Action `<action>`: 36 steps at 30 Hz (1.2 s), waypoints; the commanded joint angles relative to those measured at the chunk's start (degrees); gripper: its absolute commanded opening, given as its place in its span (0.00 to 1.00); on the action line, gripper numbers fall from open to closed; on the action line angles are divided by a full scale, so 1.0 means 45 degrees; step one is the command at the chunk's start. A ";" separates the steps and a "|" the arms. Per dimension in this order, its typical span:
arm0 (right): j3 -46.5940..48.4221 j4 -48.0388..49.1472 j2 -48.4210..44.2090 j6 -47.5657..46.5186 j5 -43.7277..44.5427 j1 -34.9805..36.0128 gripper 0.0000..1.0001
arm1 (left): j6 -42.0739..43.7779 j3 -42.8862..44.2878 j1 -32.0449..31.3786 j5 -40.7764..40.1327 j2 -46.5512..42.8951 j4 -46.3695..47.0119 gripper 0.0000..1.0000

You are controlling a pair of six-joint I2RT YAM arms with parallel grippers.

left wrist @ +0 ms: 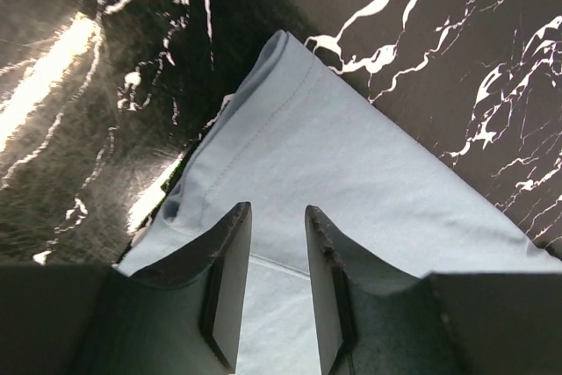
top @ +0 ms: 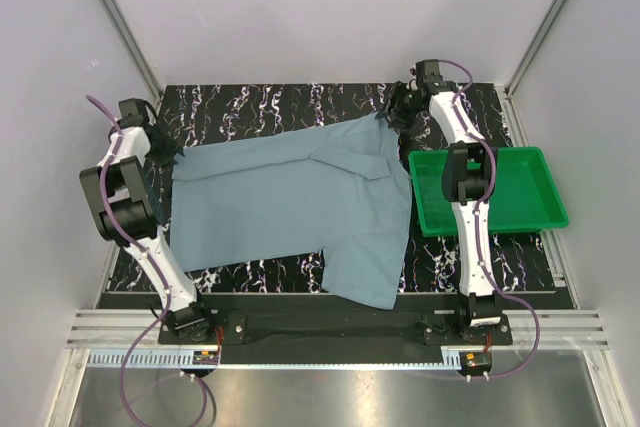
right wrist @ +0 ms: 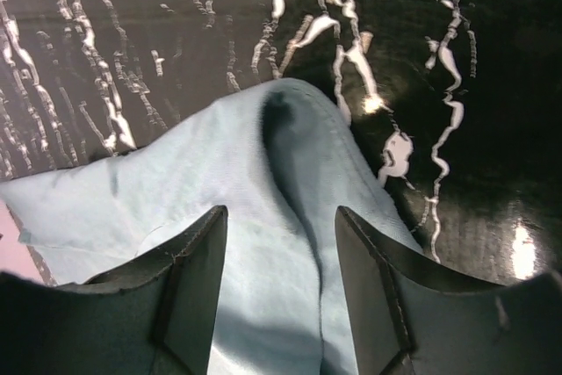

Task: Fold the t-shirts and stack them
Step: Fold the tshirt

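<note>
Progress is slight in the top view: the t-shirt lies spread nearly flat on the table beside the green tray, with no fold finished and nothing stacked. In the left wrist view, the left gripper, jaws narrowly apart, is open near the t-shirt's corner. In the right wrist view, the right gripper, jaws wider, is open over a raised ridge of cloth.

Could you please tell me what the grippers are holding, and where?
Neither is holding the t-shirt: the left gripper is near its far hem corner, the right gripper near the far sleeve's edge.
</note>
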 commanded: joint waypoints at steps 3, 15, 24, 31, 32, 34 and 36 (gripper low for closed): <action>0.0723 0.0651 -0.0256 -0.0229 -0.0693 0.0000 0.61 | -0.0387 -0.0018 0.0148 0.0362 0.0378 0.0378 0.33; 0.1036 0.1334 0.0506 0.0511 -0.1103 0.0000 0.65 | -0.0173 0.0118 0.0363 0.0088 0.0790 0.0083 0.31; 0.1426 0.2252 0.1345 0.1312 -0.1456 0.0039 0.59 | -0.0134 0.0294 0.0363 -0.0030 0.1161 -0.0249 0.32; 0.1739 0.2450 0.1542 0.1743 -0.0599 0.0020 0.36 | -0.0134 0.0333 0.0402 -0.0283 0.1356 -0.0463 0.32; 0.1700 0.2293 0.1445 0.1724 0.0100 -0.0019 0.23 | -0.0153 0.0411 0.0402 -0.0322 0.1376 -0.0560 0.32; 0.1312 0.1884 0.0977 0.1743 0.0923 -0.0039 0.13 | -0.0154 0.0392 0.0422 -0.0361 0.1435 -0.0600 0.32; 0.0726 0.2095 0.0374 0.1840 0.1668 -0.0078 0.08 | -0.0193 0.0333 0.0441 -0.0382 0.1415 -0.0581 0.32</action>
